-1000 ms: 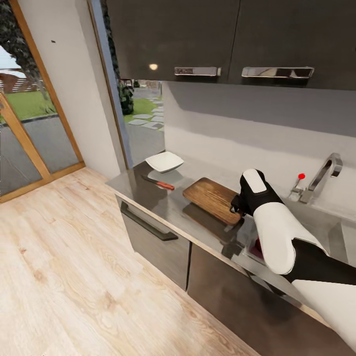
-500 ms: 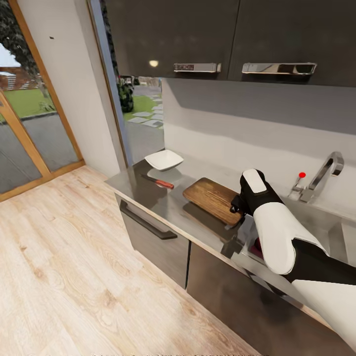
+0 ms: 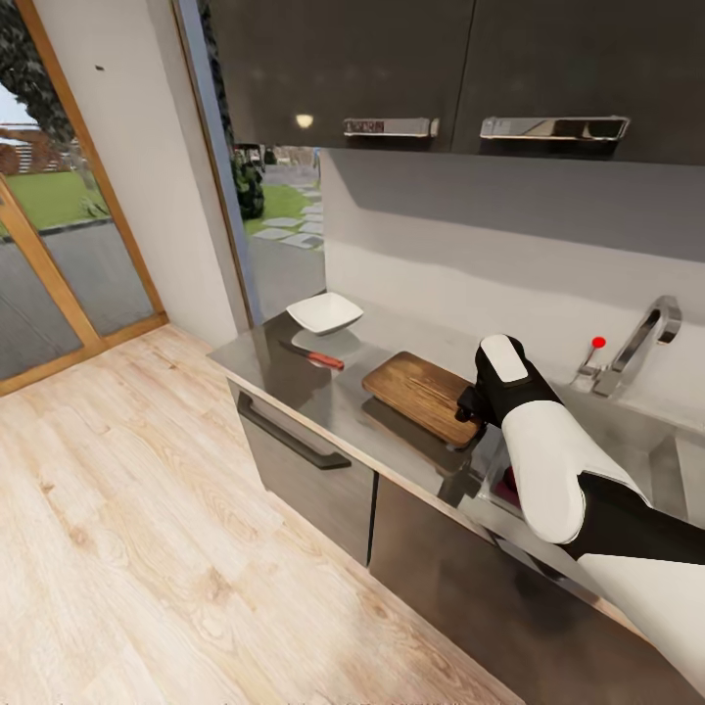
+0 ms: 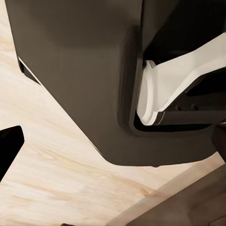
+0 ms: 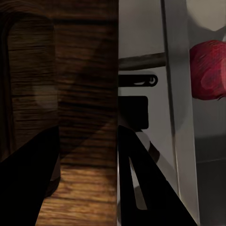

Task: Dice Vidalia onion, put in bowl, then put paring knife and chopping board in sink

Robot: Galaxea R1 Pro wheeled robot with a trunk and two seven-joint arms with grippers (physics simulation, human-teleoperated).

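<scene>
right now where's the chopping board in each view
Head view: chopping board at centre, held above the countertop, right pincer at its near end.
Right wrist view: fills the left half.
Left wrist view: not in it.
Shared landmark: the Vidalia onion, in the sink beside the board.

Head view: high, angled down and forward across the surface (image 3: 294, 377) from some way off. Right wrist view: very close above the chopping board (image 5: 70, 94) edge and sink (image 5: 188, 141) rim, both shared with the head view. Left wrist view: close, facing down onto wooden floor (image 4: 56, 174).
</scene>
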